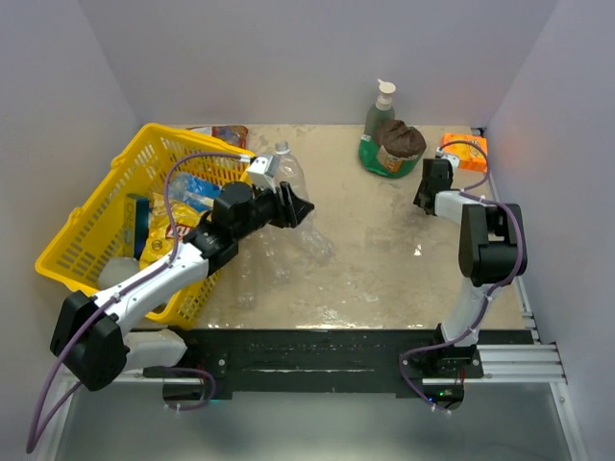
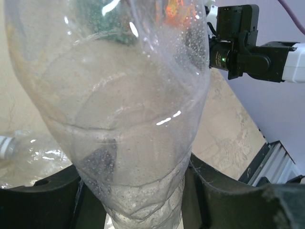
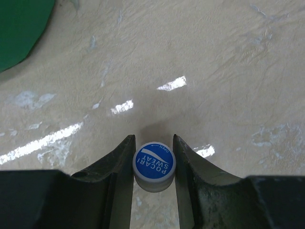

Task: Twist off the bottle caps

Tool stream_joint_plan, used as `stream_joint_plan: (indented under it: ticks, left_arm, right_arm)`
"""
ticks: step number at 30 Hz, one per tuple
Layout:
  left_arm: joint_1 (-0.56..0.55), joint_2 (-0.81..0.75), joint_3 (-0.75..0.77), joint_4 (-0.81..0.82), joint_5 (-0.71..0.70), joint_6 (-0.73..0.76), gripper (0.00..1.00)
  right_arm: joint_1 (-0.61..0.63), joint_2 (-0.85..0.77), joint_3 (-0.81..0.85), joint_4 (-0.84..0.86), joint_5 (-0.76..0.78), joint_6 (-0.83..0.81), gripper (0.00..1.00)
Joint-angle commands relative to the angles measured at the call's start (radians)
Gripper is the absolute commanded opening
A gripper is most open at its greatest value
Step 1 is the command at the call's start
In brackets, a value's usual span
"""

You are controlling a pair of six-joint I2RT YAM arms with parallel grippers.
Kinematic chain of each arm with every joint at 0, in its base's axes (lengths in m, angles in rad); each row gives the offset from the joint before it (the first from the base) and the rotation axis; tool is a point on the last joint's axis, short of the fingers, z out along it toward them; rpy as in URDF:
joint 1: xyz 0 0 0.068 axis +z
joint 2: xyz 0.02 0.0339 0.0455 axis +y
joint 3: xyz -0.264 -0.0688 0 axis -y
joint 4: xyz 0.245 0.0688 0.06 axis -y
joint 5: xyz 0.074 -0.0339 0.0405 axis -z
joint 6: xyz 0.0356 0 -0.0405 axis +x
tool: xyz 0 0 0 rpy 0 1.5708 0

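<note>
My left gripper is shut on a clear ribbed bottle and holds it upright above the table's left half. In the left wrist view this bottle fills the frame, its lower body squeezed between the black jaws of the left gripper. Its neck is too small to tell whether a cap is on it. My right gripper points down at the table at the right rear. Its jaws are shut on a blue bottle cap printed POCARI SWEAT, right at the table surface. Another clear bottle lies on the table; its white cap shows.
A yellow basket with packets inside stands at the left. At the back stand a green pump bottle and a brown and green printed bag. An orange object lies at the back right.
</note>
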Motion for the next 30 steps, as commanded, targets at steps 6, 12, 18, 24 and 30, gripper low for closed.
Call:
stream_joint_plan:
  ticks: [6, 12, 18, 24, 30]
  left_arm:
    - [0.099, 0.1, 0.101, 0.084, 0.078, 0.042, 0.35]
    - [0.131, 0.132, 0.119, 0.096, 0.097, 0.041, 0.35]
    - [0.137, 0.134, 0.113, 0.108, 0.101, 0.03, 0.35]
    - [0.139, 0.101, 0.089, 0.096, 0.104, 0.033, 0.35]
    - [0.14, 0.049, 0.049, 0.095, 0.101, 0.032, 0.35]
  right_arm:
    - [-0.012, 0.101, 0.11, -0.048, 0.057, 0.003, 0.16]
    - [-0.012, 0.139, 0.149, -0.093, 0.066, 0.011, 0.31]
    - [-0.012, 0.141, 0.159, -0.102, 0.071, 0.013, 0.41]
    - [-0.013, 0.124, 0.138, -0.076, 0.062, 0.008, 0.56]
    - [-0.012, 0.107, 0.138, -0.068, 0.051, -0.007, 0.61]
